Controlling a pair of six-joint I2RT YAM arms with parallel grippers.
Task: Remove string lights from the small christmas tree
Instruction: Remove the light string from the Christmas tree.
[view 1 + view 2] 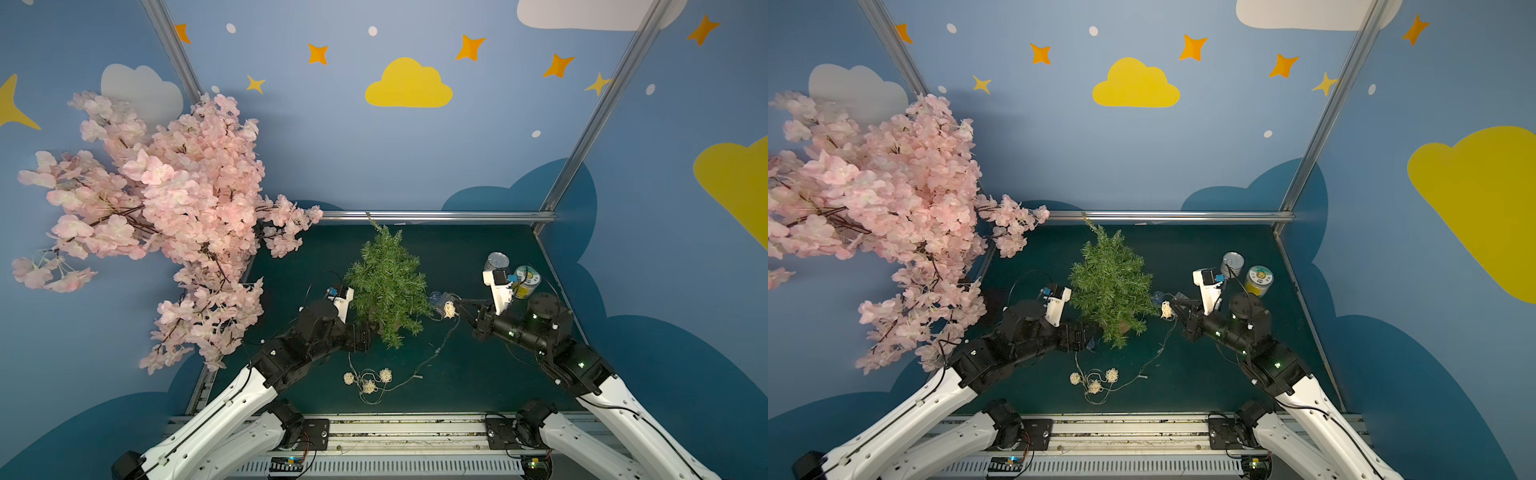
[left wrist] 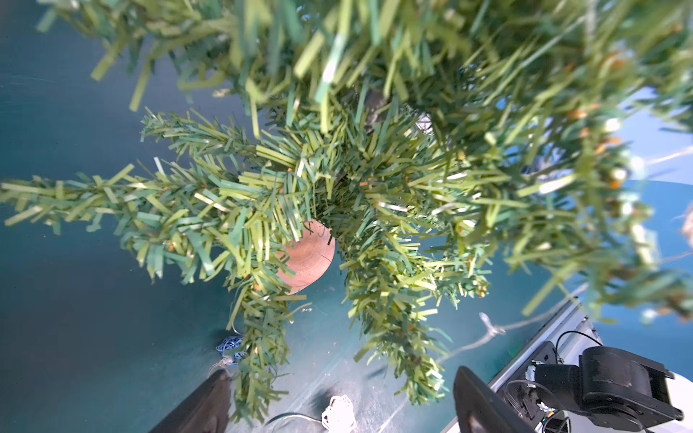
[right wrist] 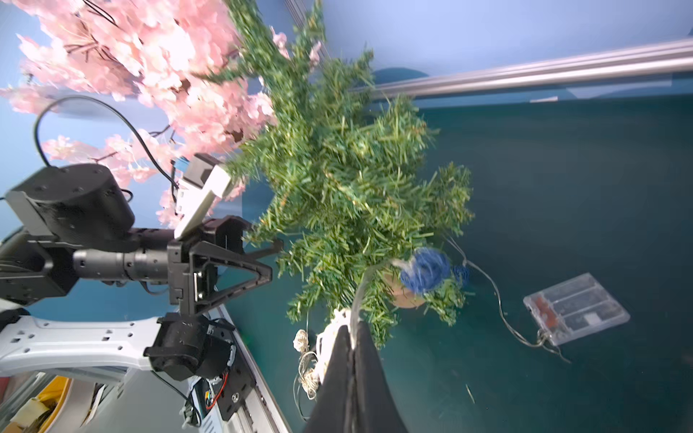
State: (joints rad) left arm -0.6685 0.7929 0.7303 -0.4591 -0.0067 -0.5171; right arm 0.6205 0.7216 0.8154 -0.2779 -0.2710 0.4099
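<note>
string lights (image 1: 368, 384) mostly lie loose on the counter (image 1: 478, 374) by the small christmas tree (image 1: 388, 282); a blue ball (image 3: 425, 270) hangs snagged low in it. right claw (image 3: 352, 330) clamped on the wire, left claw (image 2: 339, 376) wide, empty.

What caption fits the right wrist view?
Right gripper shut on the string lights beside the small christmas tree; clear battery box lies apart on the mat.

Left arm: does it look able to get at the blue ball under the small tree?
Likely yes. The left gripper is open, and the string lights' blue ball sits just past one finger. A low branch of the small christmas tree hangs between, so it may get pinched too.
</note>
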